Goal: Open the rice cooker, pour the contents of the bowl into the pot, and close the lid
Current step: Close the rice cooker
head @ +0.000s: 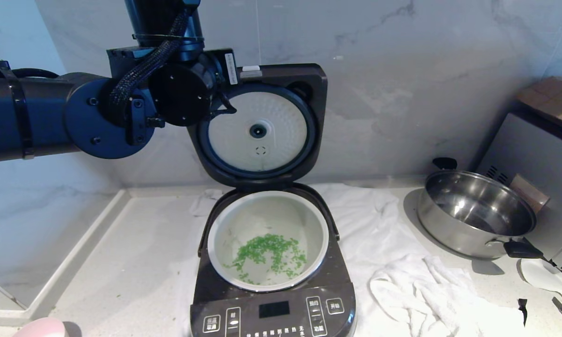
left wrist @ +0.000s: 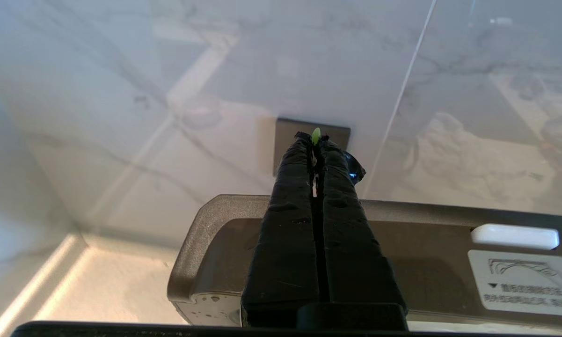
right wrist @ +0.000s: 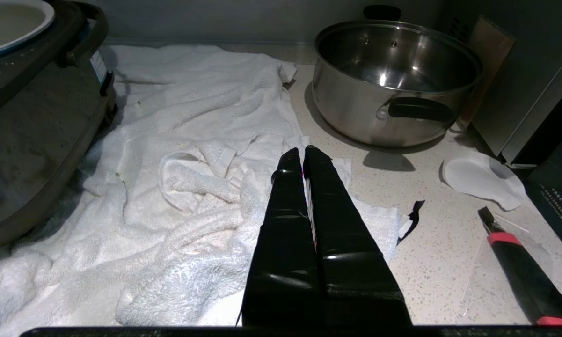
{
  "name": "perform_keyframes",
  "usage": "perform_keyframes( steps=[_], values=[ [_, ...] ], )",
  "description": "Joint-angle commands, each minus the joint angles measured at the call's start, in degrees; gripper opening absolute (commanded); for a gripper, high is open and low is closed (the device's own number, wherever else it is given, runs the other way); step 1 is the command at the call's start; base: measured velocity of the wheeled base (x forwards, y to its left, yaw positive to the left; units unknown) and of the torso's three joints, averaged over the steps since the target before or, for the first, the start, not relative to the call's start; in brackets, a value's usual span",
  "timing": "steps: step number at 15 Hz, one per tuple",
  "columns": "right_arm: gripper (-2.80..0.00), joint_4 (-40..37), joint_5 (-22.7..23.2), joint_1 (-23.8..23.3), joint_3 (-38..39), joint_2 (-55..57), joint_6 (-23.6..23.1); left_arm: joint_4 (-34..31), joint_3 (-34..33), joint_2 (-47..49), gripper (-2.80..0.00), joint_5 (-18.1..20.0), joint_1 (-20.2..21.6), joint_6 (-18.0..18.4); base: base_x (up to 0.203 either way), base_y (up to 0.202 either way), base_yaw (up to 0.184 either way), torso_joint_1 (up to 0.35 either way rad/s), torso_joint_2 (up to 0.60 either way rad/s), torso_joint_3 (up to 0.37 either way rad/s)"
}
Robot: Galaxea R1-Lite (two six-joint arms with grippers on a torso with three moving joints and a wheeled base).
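Two grippers are in view, both clenched but only the left with something grasped. Left gripper (left wrist: 316, 138) is raised at the top edge of the lid (head: 266, 126), fingers pressed together; a small green fleck sits at the fingertips. The lid stands upright behind the rice cooker (head: 271, 309), its inner plate facing forward. The pot (head: 224, 243) sits in the cooker body, with the green bits (head: 269, 255) scattered on its bottom. The bowl (head: 40, 327) rests left of the cooker's front panel. Right gripper (right wrist: 304, 152) hangs above the white towel (right wrist: 192, 140) right of the cooker, with the steel pan (right wrist: 393, 84) beyond it.
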State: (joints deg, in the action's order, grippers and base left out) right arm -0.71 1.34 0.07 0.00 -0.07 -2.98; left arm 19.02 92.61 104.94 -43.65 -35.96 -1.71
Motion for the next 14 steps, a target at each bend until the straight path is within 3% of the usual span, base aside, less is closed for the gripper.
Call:
perform_keyframes(
  steps=[1,5,14],
  values=[
    [-2.8,0.0,-0.1,0.0,0.0,0.1,0.0,0.0,-1.7,-1.1,-2.8,-0.5,-0.5,0.3,0.0,0.0,0.0,0.0,0.0,0.0],
    [-2.8,0.0,0.0,0.0,0.0,0.0,0.0,-1.1,-8.1,-6.1,-2.8,0.0,-2.0,2.4,0.0,0.0,0.0,0.0,0.0,0.0],
    [-2.8,0.0,-0.1,0.0,0.0,0.0,0.1,-1.8,-25.0,-17.0,-2.8,1.3,-7.0,2.3,0.0,0.0,0.0,0.0,0.0,0.0]
  ],
)
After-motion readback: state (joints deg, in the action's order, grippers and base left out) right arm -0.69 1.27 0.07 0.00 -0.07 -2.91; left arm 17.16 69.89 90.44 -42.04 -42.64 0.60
